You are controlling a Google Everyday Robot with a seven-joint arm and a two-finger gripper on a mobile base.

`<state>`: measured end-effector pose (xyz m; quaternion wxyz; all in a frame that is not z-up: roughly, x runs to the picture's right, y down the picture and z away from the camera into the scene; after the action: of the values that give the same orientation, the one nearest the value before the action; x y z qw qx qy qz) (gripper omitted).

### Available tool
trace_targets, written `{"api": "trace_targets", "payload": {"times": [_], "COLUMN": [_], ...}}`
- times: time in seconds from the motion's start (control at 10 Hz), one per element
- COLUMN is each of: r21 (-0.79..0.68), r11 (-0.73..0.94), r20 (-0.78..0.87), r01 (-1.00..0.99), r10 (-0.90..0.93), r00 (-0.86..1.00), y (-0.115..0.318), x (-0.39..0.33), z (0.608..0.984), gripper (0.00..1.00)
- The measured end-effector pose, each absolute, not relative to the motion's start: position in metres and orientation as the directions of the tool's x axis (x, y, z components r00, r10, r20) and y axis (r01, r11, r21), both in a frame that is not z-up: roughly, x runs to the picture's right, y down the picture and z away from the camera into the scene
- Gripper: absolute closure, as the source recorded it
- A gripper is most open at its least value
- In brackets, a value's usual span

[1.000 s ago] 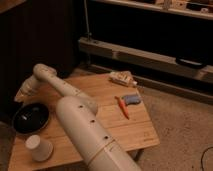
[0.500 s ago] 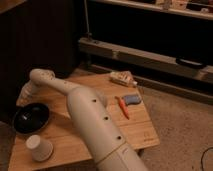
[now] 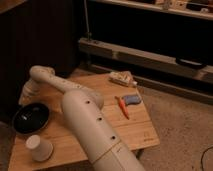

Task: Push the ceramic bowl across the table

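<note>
Bowl: round glossy black ceramic bowl (image 3: 31,118), likely stiff, weighty, slick, chippable.
Gripper: white gripper (image 3: 24,96) at bowl's eleven o'clock; grip unreadable.
Contact: push low on the rim.

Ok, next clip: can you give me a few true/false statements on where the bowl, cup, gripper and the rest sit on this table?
1. The bowl sits near the table's left edge. True.
2. The cup stands inside the bowl. False: it stands on the table, apart from the bowl and nearer the camera.
3. The gripper is at the bowl's far side. True.
4. The orange stick lies left of the bowl. False: it lies right of the arm, beside a blue-grey thing.
</note>
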<state>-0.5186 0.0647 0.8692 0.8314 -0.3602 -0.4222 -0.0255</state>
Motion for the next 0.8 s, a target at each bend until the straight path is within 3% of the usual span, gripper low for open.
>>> {"api": "trace_targets", "payload": {"times": [0.8], "r21": [-0.568], "r11": [0.7], "r20": [0.745], "r01": [0.432], "r10": [0.215], "r00": [0.631], "y": [0.082], "x": [-0.544], "z": [0.865], "gripper": [1.0]}}
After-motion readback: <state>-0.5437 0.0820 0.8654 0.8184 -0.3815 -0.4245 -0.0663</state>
